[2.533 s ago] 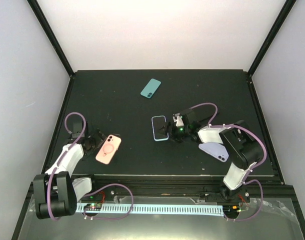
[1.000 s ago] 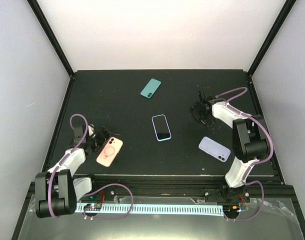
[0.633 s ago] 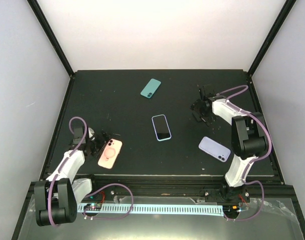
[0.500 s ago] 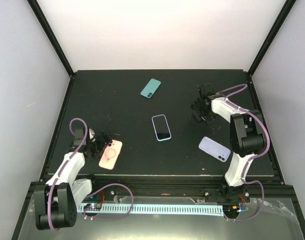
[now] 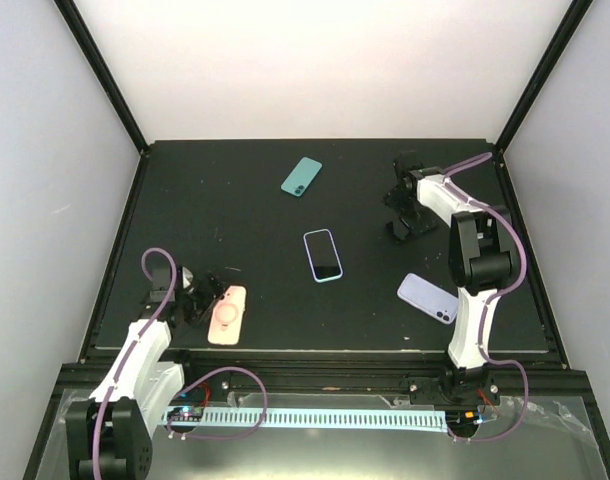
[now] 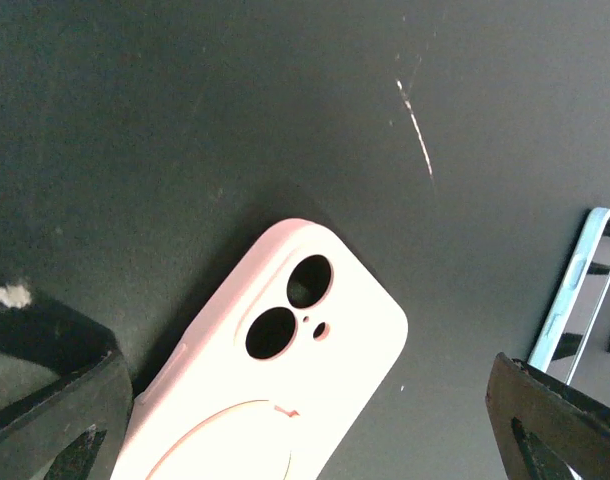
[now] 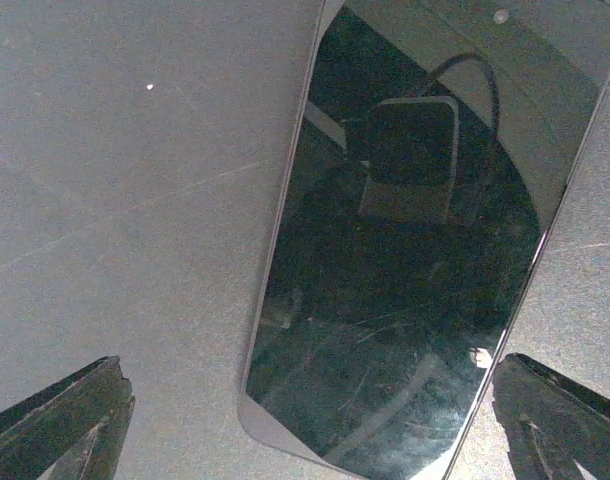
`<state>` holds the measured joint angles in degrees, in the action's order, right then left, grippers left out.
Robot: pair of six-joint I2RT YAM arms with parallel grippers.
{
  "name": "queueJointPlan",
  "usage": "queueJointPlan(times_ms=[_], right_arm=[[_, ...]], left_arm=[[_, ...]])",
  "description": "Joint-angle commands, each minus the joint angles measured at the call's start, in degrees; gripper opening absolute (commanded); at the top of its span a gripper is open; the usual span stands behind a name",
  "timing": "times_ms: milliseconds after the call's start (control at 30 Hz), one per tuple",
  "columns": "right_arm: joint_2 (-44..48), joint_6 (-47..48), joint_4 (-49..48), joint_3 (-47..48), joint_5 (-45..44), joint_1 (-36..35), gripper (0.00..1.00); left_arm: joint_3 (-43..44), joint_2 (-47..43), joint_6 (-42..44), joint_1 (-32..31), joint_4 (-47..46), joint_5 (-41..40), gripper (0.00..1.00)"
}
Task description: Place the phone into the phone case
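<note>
The teal phone (image 5: 301, 177) lies back up at the far middle of the black table, apart from both grippers. The lavender phone case (image 5: 428, 298) lies at the near right, beside the right arm. My right gripper (image 5: 405, 212) is at the far right, open (image 7: 305, 430). It hangs over a glossy black phone screen (image 7: 415, 250) with a thin pale rim; that phone's back colour is hidden. My left gripper (image 5: 205, 298) is at the near left, open (image 6: 305, 430). It straddles the top end of the pink phone (image 6: 275, 400) case.
The pink phone case with a ring mark (image 5: 226, 314) lies near the front edge. A light blue-rimmed phone (image 5: 323, 256) lies screen up mid-table, its edge showing in the left wrist view (image 6: 582, 295). Black frame rails border the table (image 5: 235, 200).
My right arm has left the light blue-rimmed phone and swung to the far right. My left gripper has drawn back toward the near edge, and the pink phone case has slid and turned with it.
</note>
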<state>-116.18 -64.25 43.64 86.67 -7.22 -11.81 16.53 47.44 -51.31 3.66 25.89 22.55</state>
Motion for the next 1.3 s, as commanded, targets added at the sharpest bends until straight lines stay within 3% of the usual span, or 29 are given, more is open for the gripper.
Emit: queueJointPlan(times_ms=[0, 667, 1033, 1267], right_arm=[[-2.2, -3.5, 5.9, 3.2, -3.4, 0.5, 0.98], [-8.4, -9.9, 11.1, 8.6, -5.2, 1.9, 0.98], [-10.6, -10.5, 10.4, 9.9, -4.1, 2.2, 0.9], [-12.4, -10.6, 12.8, 12.5, -3.8, 2.2, 0.83]], left_arm=[[-2.6, -1.4, -3.3, -1.6, 9.3, -0.3, 0.99], [-2.4, -2.0, -4.6, -6.9, 9.0, -2.8, 0.98], [-2.2, -3.8, -5.6, -9.5, 13.3, -6.4, 0.98], [0.5, -1.2, -1.5, -11.6, 15.9, -8.4, 0.98]])
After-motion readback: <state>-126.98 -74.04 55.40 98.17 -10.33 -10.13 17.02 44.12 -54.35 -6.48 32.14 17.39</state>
